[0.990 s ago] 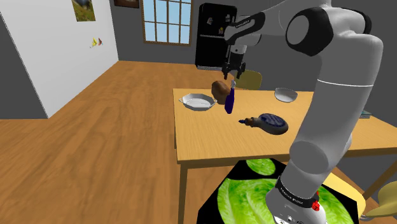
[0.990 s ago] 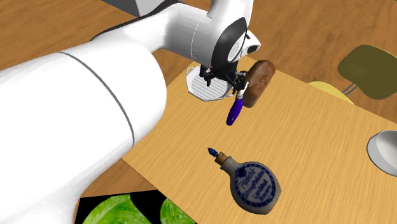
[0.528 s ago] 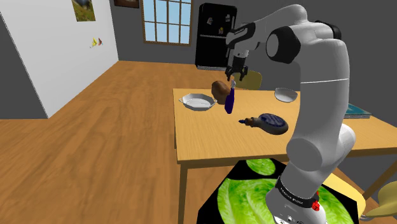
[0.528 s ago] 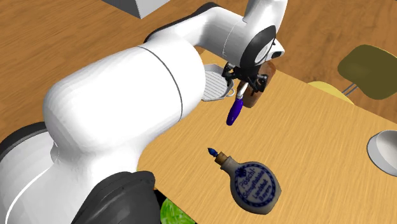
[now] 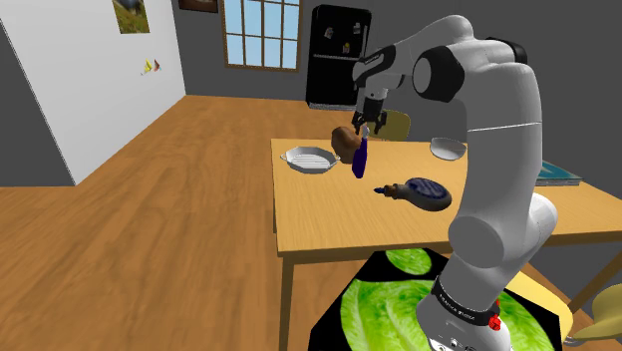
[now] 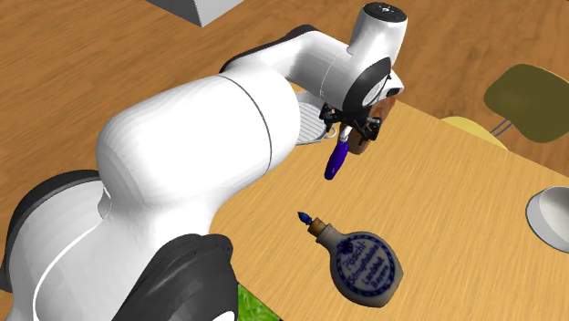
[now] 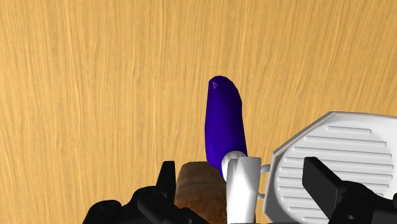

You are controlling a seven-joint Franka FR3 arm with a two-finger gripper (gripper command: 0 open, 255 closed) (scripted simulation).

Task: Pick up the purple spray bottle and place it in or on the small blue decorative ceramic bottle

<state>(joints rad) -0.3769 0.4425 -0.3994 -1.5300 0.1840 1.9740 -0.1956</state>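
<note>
The purple spray bottle (image 5: pixel 360 157) (image 6: pixel 336 161) (image 7: pixel 224 124) stands tilted on the wooden table (image 5: pixel 329 214), its white head leaning by a brown loaf (image 5: pixel 344 141) (image 7: pixel 200 191). My gripper (image 5: pixel 366 124) (image 6: pixel 350 129) (image 7: pixel 242 175) hangs just above it, open. Its fingers stand on either side of the white head without touching it. The small blue ceramic bottle (image 5: pixel 425 191) (image 6: pixel 367 267) lies on its side nearer the stand, its corked neck pointing toward the spray bottle.
A white ridged dish (image 5: pixel 309 159) (image 7: pixel 337 159) sits beside the loaf. A white bowl (image 5: pixel 448 150) (image 6: pixel 550 215) is at the table's far side, with olive chairs (image 6: pixel 524 91) behind. A black fridge (image 5: pixel 337 55) stands by the back wall.
The arm's elbow has swung back toward the stand and the hand has shifted slightly over the spray bottle's head. The bottle has not moved.
</note>
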